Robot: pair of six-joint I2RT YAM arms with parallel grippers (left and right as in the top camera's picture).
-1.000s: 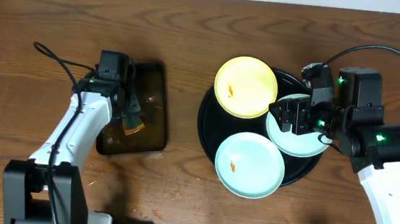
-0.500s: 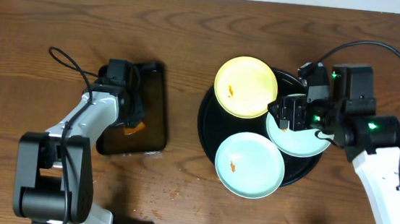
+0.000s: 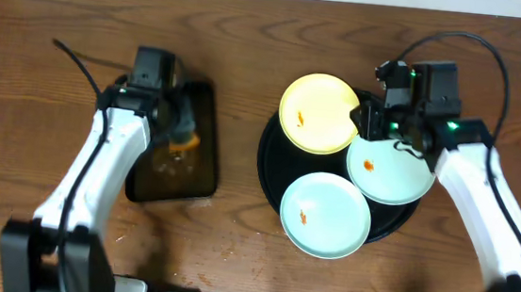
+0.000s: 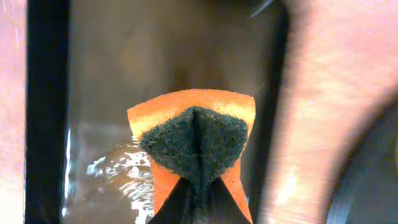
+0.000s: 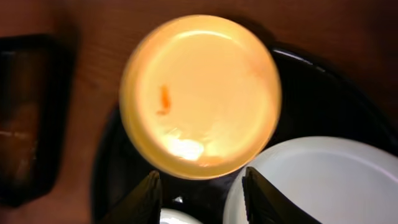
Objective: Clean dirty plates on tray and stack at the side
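Observation:
Three plates lie on the round black tray (image 3: pixel 267 156): a pale yellow plate (image 3: pixel 318 112) at the back, a mint-white plate (image 3: pixel 393 170) at the right and another mint-white plate (image 3: pixel 324 214) at the front, each with an orange speck. My right gripper (image 3: pixel 366 123) hovers open over the gap between the yellow plate (image 5: pixel 199 93) and the right mint plate (image 5: pixel 329 180), with nothing between its fingers (image 5: pixel 147 199). My left gripper (image 3: pixel 177 127) is shut on an orange sponge (image 4: pixel 193 134) with a dark scouring face, just above the small rectangular tray (image 4: pixel 124 62).
The small dark rectangular tray (image 3: pixel 192 173) holds wet suds and sits left of the black tray. Bare wood tabletop (image 3: pixel 250 51) lies between and around both trays. A cable loops above the right arm.
My left gripper has closed on the sponge and lifted it slightly toward the back. My right gripper has moved back toward the yellow plate's edge and its jaws have narrowed.

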